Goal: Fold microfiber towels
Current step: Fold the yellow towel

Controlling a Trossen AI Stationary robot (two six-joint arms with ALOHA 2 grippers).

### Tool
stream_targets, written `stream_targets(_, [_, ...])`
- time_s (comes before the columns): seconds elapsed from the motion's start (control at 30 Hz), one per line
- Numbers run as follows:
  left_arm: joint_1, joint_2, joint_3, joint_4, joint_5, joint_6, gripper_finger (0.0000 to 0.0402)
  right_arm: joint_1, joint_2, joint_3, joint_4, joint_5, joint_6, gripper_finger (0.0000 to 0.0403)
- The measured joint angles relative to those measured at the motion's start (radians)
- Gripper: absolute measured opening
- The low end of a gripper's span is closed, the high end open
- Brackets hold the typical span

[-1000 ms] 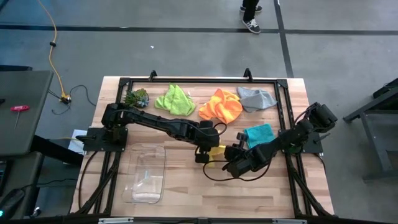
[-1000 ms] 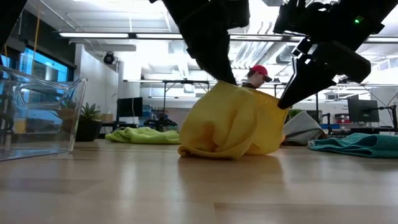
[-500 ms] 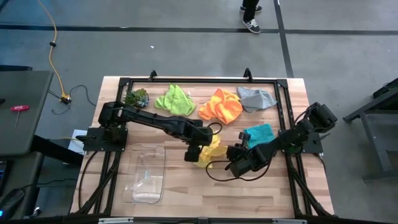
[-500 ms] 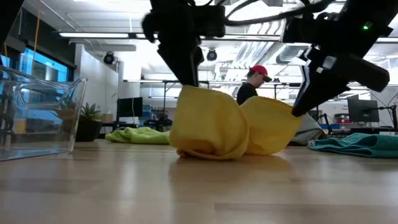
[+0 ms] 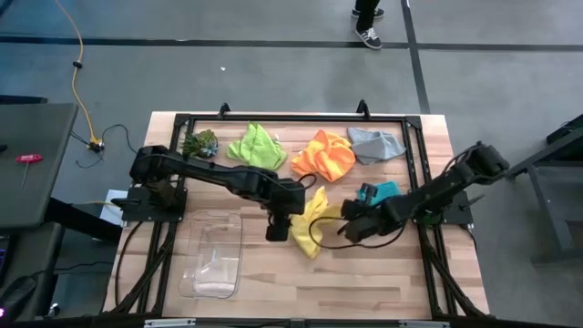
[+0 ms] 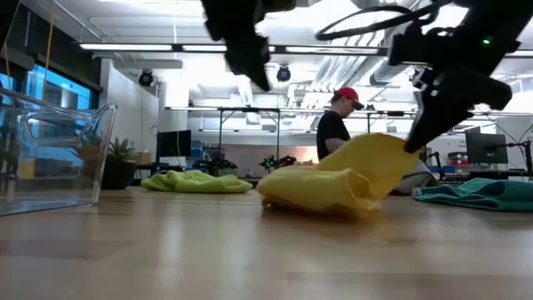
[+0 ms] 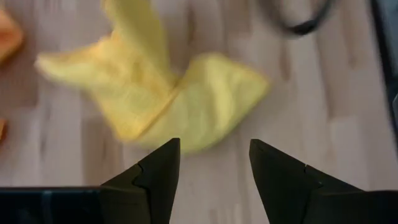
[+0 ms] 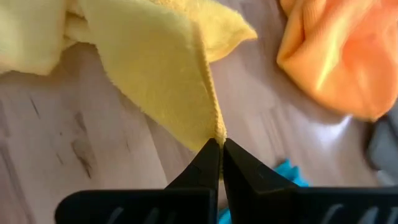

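The yellow towel (image 5: 310, 224) lies crumpled near the table's middle, with one corner raised toward the right. My right gripper (image 5: 343, 220) is shut on that corner, also seen in the right wrist view (image 8: 216, 146) and the low view (image 6: 414, 143). My left gripper (image 5: 276, 228) hangs open just left of the yellow towel (image 7: 155, 93) and above it, touching nothing (image 7: 214, 163). The lime green towel (image 5: 257, 146), orange towel (image 5: 324, 155) and grey towel (image 5: 375, 144) lie along the far edge. The teal towel (image 5: 379, 192) lies behind my right arm. My right gripper pinches the yellow towel's raised corner (image 8: 213, 127) between its two fingertips. The fingers slant down at it from the table's right. That corner is lifted off the wood (image 6: 391, 154), and the cloth slopes down from it to the crumpled bulk (image 6: 321, 187) resting on the table.
A clear plastic bin (image 5: 214, 255) stands at the near left, close to my left arm. A small spiky green plant (image 5: 200, 143) sits at the far left corner. Bare wood (image 5: 364, 278) lies along the near edge. A person (image 6: 335, 125) stands in the room behind.
My left gripper has opened, let go of the yellow towel, and risen away toward the table's left. The released side has dropped, so the towel went from an upright bunch to a low heap. My right gripper, still shut on its corner, has drawn it toward the right and far side.
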Motion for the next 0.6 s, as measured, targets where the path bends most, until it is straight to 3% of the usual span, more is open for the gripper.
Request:
stream_targets(0.27, [-0.073, 0.017, -0.102, 0.375, -0.124, -0.095, 0.0182, -0.044, -0.207, -0.129, 0.147, -0.157, 0.085, 0.0])
stream_targets(0.43, [-0.081, 0.004, -0.105, 0.317, -0.146, -0.11, 0.0182, -0.082, -0.281, -0.018, 0.168, -0.186, -0.036, 0.0])
stream_targets(0.6, [-0.075, -0.115, -0.106, 0.21, -0.175, -0.102, 0.0181, -0.145, -0.287, 0.207, 0.093, -0.186, -0.255, 0.0])
